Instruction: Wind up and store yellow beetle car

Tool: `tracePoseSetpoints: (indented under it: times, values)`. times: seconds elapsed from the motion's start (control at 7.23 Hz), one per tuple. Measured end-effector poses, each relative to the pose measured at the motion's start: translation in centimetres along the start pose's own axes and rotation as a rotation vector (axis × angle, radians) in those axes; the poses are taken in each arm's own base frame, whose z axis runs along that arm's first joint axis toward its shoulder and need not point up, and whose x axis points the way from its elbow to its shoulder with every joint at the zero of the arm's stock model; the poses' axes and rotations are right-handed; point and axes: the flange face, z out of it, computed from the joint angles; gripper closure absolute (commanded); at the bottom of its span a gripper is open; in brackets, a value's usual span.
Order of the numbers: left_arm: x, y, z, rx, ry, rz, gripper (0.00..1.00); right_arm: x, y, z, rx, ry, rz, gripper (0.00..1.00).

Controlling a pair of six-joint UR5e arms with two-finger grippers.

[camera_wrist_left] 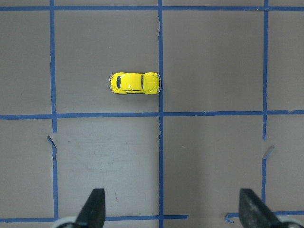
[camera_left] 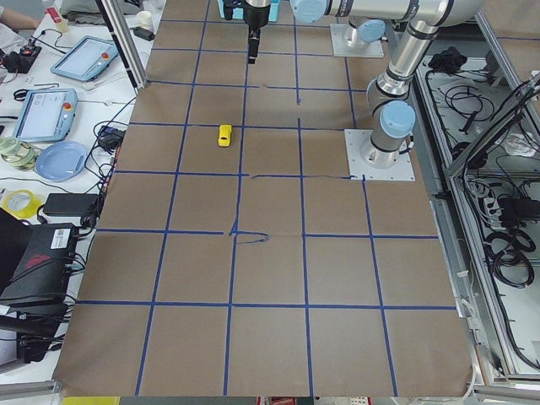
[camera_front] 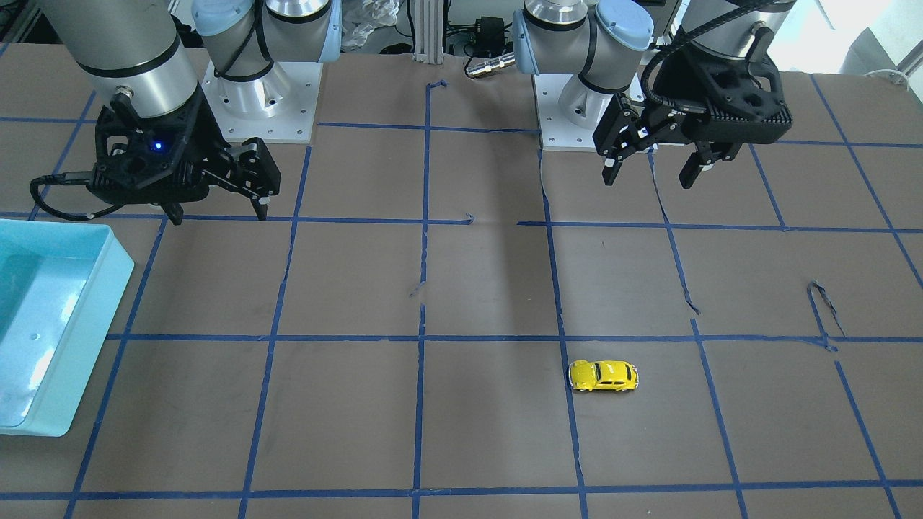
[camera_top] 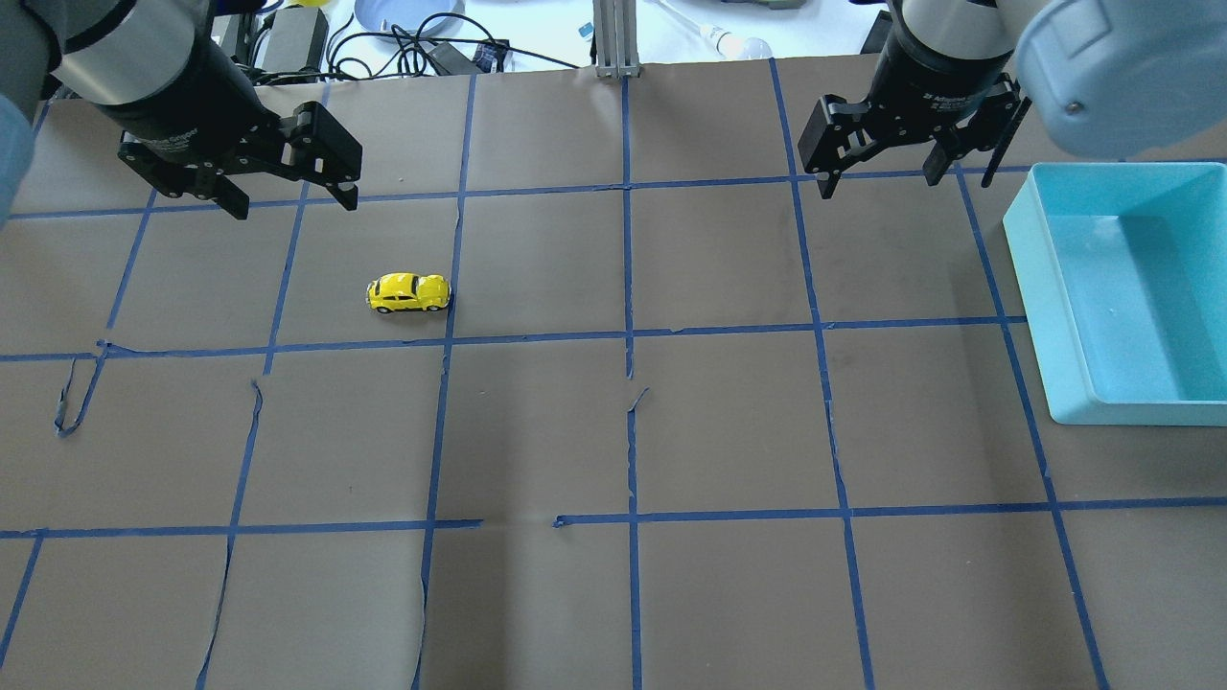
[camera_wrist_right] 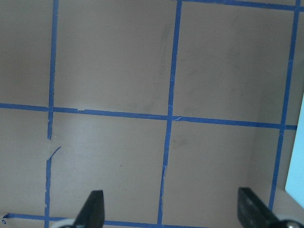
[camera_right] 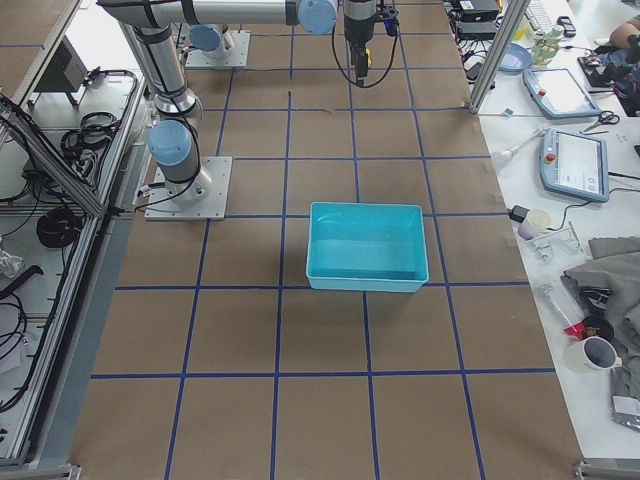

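Observation:
The yellow beetle car (camera_top: 408,293) stands on its wheels on the brown table, alone in a taped square; it also shows in the front view (camera_front: 603,375), the left side view (camera_left: 224,135) and the left wrist view (camera_wrist_left: 135,83). My left gripper (camera_top: 292,204) hangs open and empty above the table, behind and slightly left of the car; in the front view (camera_front: 649,176) it is well apart from the car. My right gripper (camera_top: 877,182) is open and empty on the far side, next to the bin. Both wrist views show the fingers spread wide.
A light blue open bin (camera_top: 1040,287) stands at the table's right edge, also in the front view (camera_front: 115,281) and the right side view (camera_right: 365,275). Blue tape lines grid the brown paper, with some torn, lifted strips (camera_top: 77,402).

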Motion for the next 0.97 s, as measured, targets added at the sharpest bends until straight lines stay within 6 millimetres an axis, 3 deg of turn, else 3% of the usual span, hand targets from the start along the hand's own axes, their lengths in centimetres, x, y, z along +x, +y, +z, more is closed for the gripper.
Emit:
tracePoseSetpoints:
  times: [0.97]
  values:
    - [-0.63,-0.76,0.11,-0.031,-0.042,-0.027,0.0,-0.03,0.0,0.0,0.0,0.0,0.001,0.0]
